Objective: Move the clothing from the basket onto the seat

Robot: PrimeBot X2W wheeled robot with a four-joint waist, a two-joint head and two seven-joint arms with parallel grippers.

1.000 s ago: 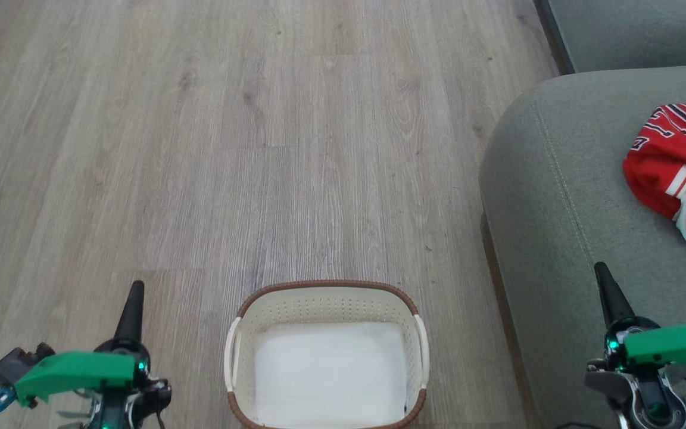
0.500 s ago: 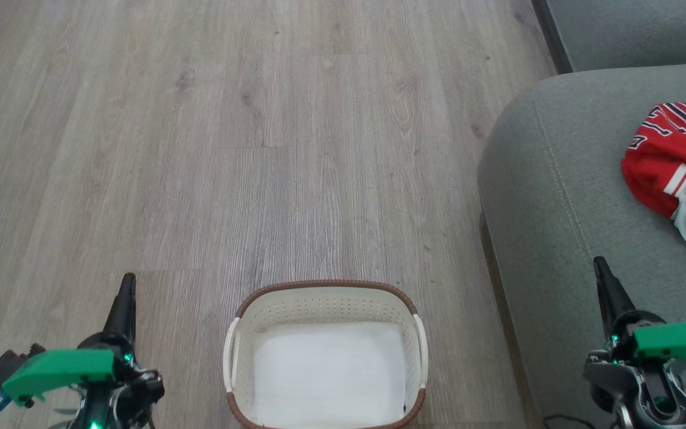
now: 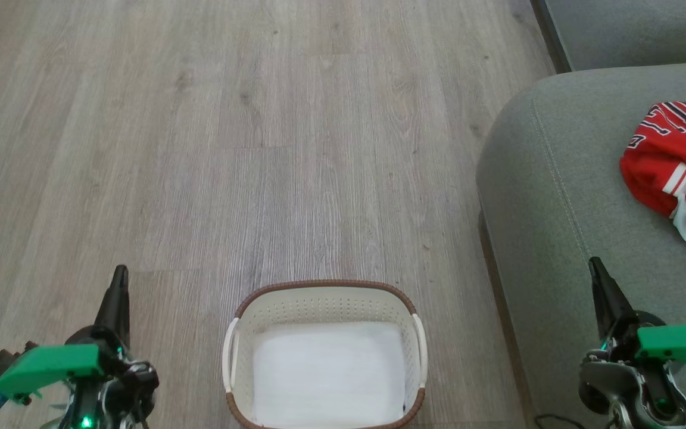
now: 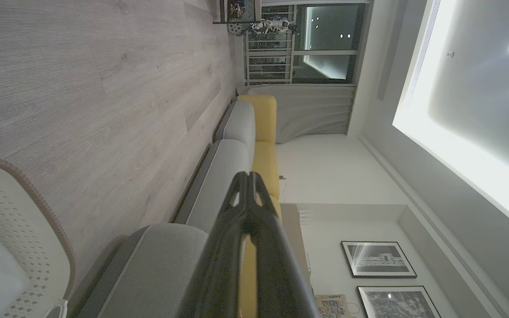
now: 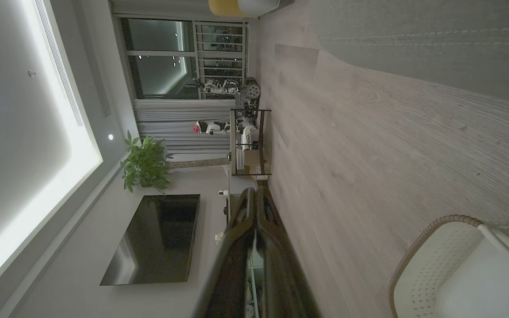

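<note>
The white perforated basket (image 3: 325, 304) with its brown rim stands on the floor at the bottom centre, nothing inside it. Red clothing (image 3: 676, 167) with white stripes and dark lettering lies crumpled on the grey-green seat (image 3: 551, 196) at the right edge. My left gripper (image 3: 119, 280) is shut at the lower left, left of the basket, holding nothing. My right gripper (image 3: 595, 268) is shut at the lower right, over the seat's front part, below the clothing and apart from it. In each wrist view the fingertips (image 4: 248, 176) (image 5: 254, 192) meet; the basket (image 4: 20, 229) (image 5: 453, 265) shows at a lower corner.
Pale wood-plank floor (image 3: 230, 149) spreads ahead and to the left. A second grey cushion (image 3: 635, 30) sits at the top right. The wrist views show a sofa with yellow back cushions (image 4: 265, 132), a black television (image 5: 157, 238), a potted plant (image 5: 144, 165) and a shelf rack (image 5: 248, 141).
The left gripper has risen slightly in the head view, also drifting left; the right one has stayed about where it was. The basket and clothing stay put.
</note>
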